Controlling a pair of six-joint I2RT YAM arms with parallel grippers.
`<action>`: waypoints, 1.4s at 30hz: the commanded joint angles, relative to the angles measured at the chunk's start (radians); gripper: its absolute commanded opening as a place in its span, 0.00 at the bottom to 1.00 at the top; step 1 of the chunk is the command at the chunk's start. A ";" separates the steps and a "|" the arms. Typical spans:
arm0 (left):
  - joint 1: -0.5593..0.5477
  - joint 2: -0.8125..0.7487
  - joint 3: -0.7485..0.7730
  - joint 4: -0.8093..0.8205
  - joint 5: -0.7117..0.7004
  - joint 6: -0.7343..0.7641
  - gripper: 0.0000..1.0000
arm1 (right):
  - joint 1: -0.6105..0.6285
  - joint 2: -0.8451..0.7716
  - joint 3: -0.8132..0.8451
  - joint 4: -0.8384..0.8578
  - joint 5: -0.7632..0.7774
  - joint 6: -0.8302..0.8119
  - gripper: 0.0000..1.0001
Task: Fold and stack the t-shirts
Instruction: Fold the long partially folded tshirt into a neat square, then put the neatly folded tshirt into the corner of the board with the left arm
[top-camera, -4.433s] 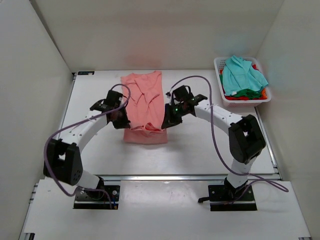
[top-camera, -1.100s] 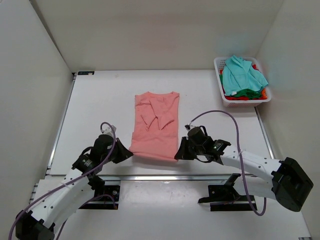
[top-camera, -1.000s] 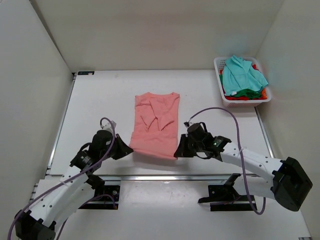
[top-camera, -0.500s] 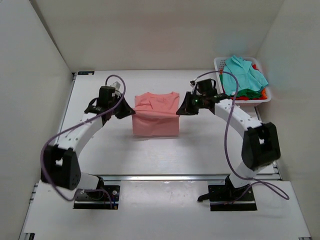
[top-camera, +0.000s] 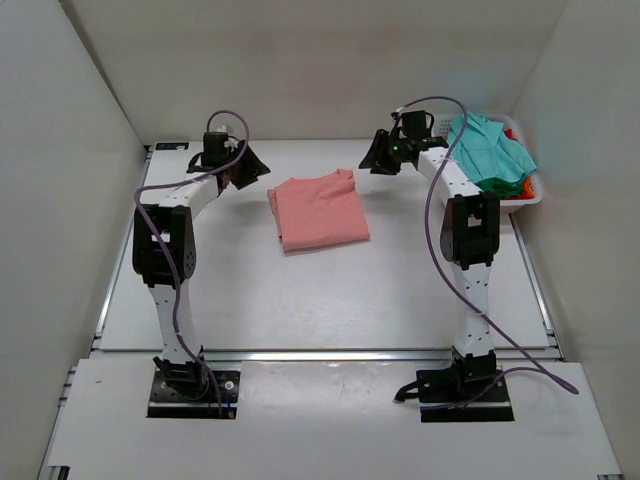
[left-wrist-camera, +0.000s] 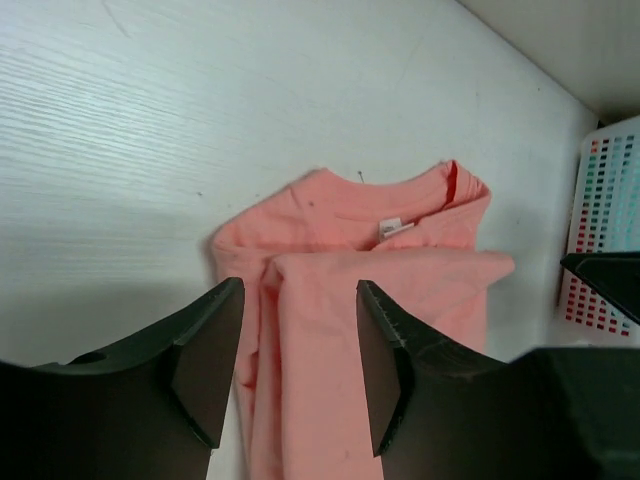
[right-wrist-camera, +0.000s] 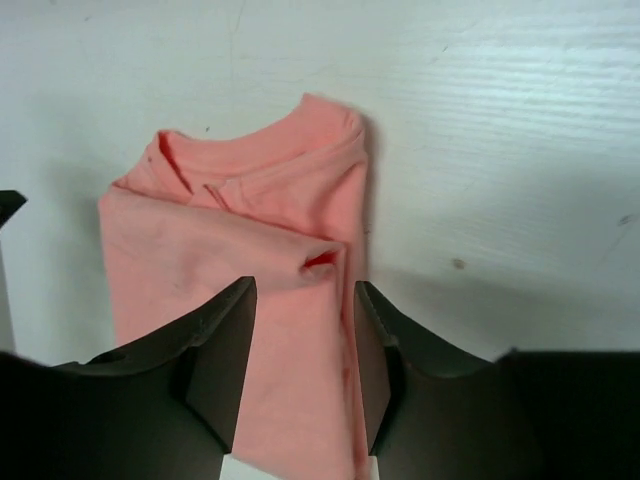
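Observation:
A salmon-pink t-shirt lies folded into a rough square on the white table, its collar toward the back. My left gripper hovers open off its back left corner. My right gripper hovers open off its back right corner. In the left wrist view the shirt lies flat below the gripper, nothing clamped between the fingers. The right wrist view shows the same: shirt lying loose under the parted gripper. More t-shirts, a teal one over green and red ones, fill the basket.
The white plastic basket stands at the back right, just behind my right arm; its wall shows in the left wrist view. Both arms stretch far toward the back wall. White walls close in the table on three sides.
Both grippers carried the shirt's near hem up and over to the back, folding it in half. Both then opened and let the cloth go; it now lies flat.

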 joint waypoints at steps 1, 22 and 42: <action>0.021 -0.095 -0.054 0.087 0.013 -0.011 0.60 | 0.013 -0.105 -0.085 0.055 0.049 -0.033 0.42; -0.224 -0.060 -0.204 -0.067 -0.314 0.041 0.47 | 0.020 -0.667 -0.899 0.300 0.037 0.024 0.41; 0.177 0.590 1.051 -0.822 -0.556 0.359 0.00 | 0.014 -0.793 -0.927 0.225 -0.035 -0.019 0.34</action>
